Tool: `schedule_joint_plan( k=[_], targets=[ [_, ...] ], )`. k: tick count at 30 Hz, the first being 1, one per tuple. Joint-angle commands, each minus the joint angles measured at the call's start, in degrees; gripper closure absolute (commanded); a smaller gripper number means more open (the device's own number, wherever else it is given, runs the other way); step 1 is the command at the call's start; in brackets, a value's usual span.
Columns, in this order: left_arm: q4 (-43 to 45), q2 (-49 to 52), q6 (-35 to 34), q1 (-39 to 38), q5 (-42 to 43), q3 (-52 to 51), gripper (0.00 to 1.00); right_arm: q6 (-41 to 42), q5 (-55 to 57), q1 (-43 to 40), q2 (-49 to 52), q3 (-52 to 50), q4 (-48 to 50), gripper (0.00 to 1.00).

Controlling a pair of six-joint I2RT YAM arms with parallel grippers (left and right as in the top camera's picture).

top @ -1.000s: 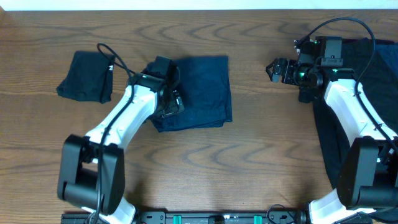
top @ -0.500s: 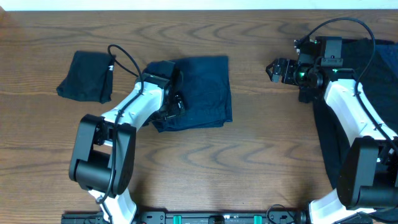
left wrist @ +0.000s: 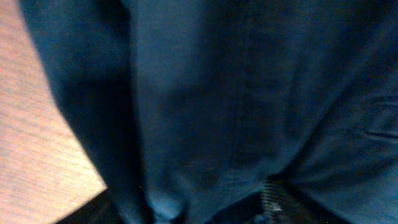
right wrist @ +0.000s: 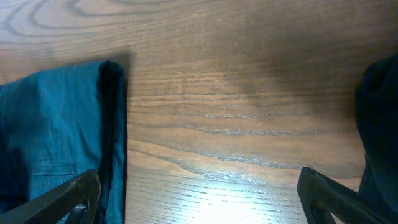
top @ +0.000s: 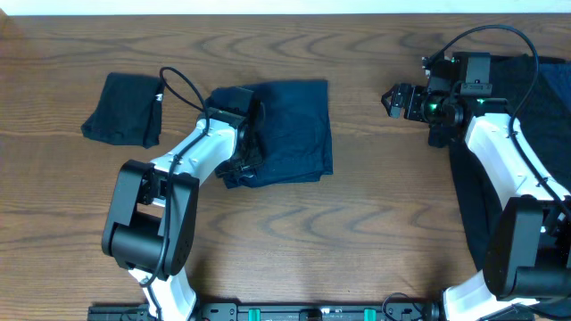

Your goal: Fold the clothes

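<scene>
Garments on the tabletop (top: 375,232)
We find the small garment (top: 122,122) far left, the middle garment (top: 294,134) right of it (close by), the third garment (top: 555,94) at the right edge.

Three lots of dark fabric lie on one wooden bench (top: 375,232): one navy blue garment (top: 294,125), one small folded black garment (top: 123,120), and one spread of black fabric (top: 553,89) at the right edge. Whether that spread is a single piece cannot be told. There are two robot arms, the left arm (top: 192,152) and the right arm (top: 504,152). There are two grippers, the left gripper (top: 248,153) and the right gripper (top: 398,100).
</scene>
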Motion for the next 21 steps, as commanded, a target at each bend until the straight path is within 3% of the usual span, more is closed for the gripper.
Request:
schedule_joint_plan(
  k=[1, 4, 8, 13, 21],
  targets=[
    [-1.0, 4.3, -0.1, 0.5, -2.8, -2.8, 0.39, -0.2, 0.0, -0.3, -0.1, 0.0, -0.1, 0.01],
    [-1.3, 4.3, -0.1, 0.5, -2.8, -2.8, 0.44, -0.2, 0.0, -0.3, -0.1, 0.0, -0.1, 0.01],
    [-1.9, 4.3, -0.1, 0.5, -2.8, -2.8, 0.43, -0.2, 0.0, -0.3, -0.1, 0.0, -0.1, 0.01],
    [-2.3, 3.5, 0.8, 1.4, -2.8, -2.5, 0.28, -0.2, 0.0, -0.3, -0.1, 0.0, -0.1, 0.01],
    [-4.3, -2.3, 3.4, 5.5, 2.7, -2.1, 0.16, -0.2, 0.0, -0.3, -0.1, 0.0, -0.1, 0.01]
  ],
)
